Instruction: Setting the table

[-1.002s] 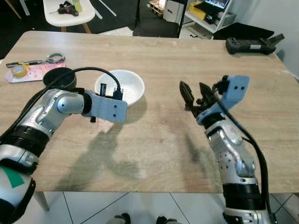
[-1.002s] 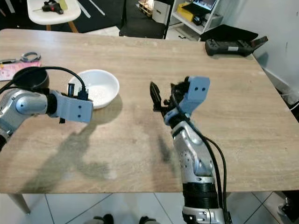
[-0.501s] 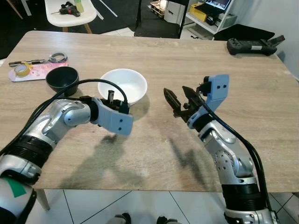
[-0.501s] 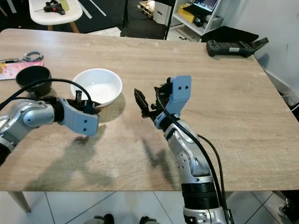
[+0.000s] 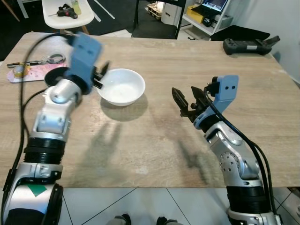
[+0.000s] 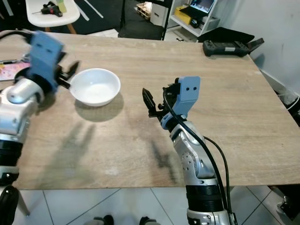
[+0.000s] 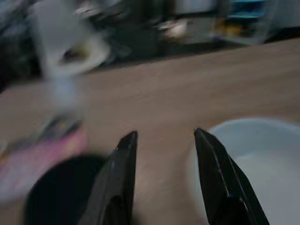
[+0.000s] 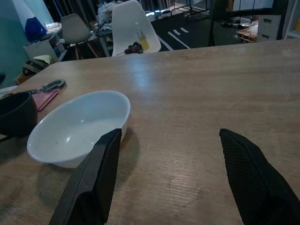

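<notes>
Here the left gripper (image 5: 100, 75) hangs over the bench (image 5: 154, 140), fingers parted and empty — the white bowl (image 5: 121, 86) just beside its tips, the black bowl (image 7: 61, 192) just to the other side. The right gripper (image 5: 186, 100) hovers wide open, holding nothing — the white bowl sits ahead of it, well apart.

white bowl (image 5: 121, 86) sits upright on the table beside a black bowl (image 8: 16, 114).
</notes>
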You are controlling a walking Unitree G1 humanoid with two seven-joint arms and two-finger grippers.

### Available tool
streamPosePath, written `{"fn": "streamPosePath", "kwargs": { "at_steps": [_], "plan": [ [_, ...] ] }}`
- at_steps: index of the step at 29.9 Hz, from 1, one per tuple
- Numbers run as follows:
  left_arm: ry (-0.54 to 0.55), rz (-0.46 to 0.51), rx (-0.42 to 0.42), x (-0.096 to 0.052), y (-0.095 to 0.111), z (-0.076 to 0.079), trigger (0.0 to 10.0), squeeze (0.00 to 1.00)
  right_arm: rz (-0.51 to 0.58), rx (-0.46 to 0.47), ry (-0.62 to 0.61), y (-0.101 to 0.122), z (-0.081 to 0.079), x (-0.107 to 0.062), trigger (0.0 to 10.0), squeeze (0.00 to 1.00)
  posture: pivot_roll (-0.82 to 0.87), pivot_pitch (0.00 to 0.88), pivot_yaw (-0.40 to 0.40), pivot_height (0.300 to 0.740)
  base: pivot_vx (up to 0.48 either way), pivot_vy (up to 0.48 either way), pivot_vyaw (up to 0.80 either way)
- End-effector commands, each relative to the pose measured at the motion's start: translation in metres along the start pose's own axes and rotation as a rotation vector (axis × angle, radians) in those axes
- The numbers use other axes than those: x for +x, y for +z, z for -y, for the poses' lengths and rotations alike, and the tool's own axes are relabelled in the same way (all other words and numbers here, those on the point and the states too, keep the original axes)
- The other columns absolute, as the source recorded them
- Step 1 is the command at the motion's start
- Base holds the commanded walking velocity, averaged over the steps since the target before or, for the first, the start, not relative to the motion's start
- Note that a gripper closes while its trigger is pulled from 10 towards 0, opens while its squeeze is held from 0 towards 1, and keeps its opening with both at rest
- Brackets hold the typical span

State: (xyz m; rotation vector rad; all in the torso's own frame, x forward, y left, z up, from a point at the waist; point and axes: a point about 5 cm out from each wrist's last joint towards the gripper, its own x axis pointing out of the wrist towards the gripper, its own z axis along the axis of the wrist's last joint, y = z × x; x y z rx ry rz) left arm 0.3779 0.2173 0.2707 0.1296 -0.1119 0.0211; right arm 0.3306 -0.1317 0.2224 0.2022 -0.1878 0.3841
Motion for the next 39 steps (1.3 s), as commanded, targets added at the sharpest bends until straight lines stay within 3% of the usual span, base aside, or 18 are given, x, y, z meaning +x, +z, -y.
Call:
{"fn": "streamPosePath", "kwargs": {
  "at_steps": [1, 2, 3, 6, 9, 12, 13, 14, 15, 20, 33, 39],
  "plan": [
    [0.053, -0.082, -0.041, -0.002, -0.017, -0.009, 10.0, 0.00, -0.011, -0.020, -0.009, -0.003, 0.002, -0.003, 10.0, 0.00, 0.09, 0.174, 0.009, 0.740, 0.000, 0.000, 0.00],
    [0.075, -0.106, -0.056, -0.002, -0.023, -0.015, 10.0, 0.00, -0.014, -0.023, -0.008, -0.004, 0.002, -0.003, 10.0, 0.00, 0.09, 0.174, 0.009, 0.740, 0.000, 0.000, 0.00],
    [0.094, -0.127, -0.064, -0.003, -0.028, -0.021, 10.0, 1.00, -0.016, -0.026, -0.009, -0.004, 0.002, -0.003, 10.0, 0.00, 0.09, 0.177, 0.008, 0.740, 0.000, 0.000, 0.00],
    [0.069, -0.152, -0.110, -0.004, -0.029, -0.023, 10.0, 1.00, -0.018, -0.031, -0.010, -0.005, 0.002, -0.003, 10.0, 0.00, 0.09, 0.180, 0.009, 0.740, 0.000, 0.000, 0.00],
    [0.054, -0.131, -0.039, -0.002, -0.019, -0.019, 10.0, 1.00, -0.019, -0.033, -0.014, -0.006, 0.002, -0.004, 10.0, 0.00, 0.08, 0.180, 0.011, 0.740, 0.000, 0.000, 0.00],
    [0.031, -0.110, -0.022, 0.000, -0.013, -0.014, 10.0, 0.98, -0.019, -0.032, -0.016, -0.006, 0.002, -0.004, 10.0, 0.00, 0.08, 0.179, 0.015, 0.740, 0.000, 0.000, 0.00],
    [0.025, -0.085, 0.030, 0.001, -0.007, -0.011, 10.0, 0.15, -0.020, -0.033, -0.019, -0.007, 0.002, -0.005, 10.0, 0.00, 0.08, 0.179, 0.017, 0.740, 0.000, 0.000, 0.00],
    [0.025, -0.085, 0.030, 0.001, -0.007, -0.011, 10.0, 0.15, -0.020, -0.033, -0.019, -0.007, 0.002, -0.005, 10.0, 0.00, 0.08, 0.179, 0.017, 0.740, 0.000, 0.000, 0.00],
    [0.013, -0.071, 0.029, 0.002, -0.001, -0.005, 10.0, 0.00, -0.020, -0.033, -0.022, -0.007, 0.002, -0.006, 10.0, 0.00, 0.08, 0.179, 0.017, 0.740, 0.000, 0.000, 0.00],
    [-0.075, -0.014, 0.126, 0.006, 0.013, 0.013, 10.0, 0.00, -0.013, -0.040, -0.044, -0.009, 0.004, -0.007, 10.0, 0.00, 0.08, 0.177, 0.026, 0.740, 0.000, 0.000, 0.00],
    [-0.181, -0.053, 0.031, 0.015, 0.015, 0.054, 10.0, 0.00, 0.051, -0.062, -0.126, -0.008, 0.005, -0.012, 10.0, 0.00, 0.09, 0.164, 0.133, 0.740, 0.000, 0.000, 0.00],
    [-0.141, -0.128, -0.025, 0.018, 0.003, 0.052, 10.0, 0.00, 0.065, -0.056, -0.147, -0.010, 0.004, -0.014, 10.0, 0.00, 0.09, 0.157, 0.160, 0.740, 0.000, 0.000, 0.00]
  ]
}}
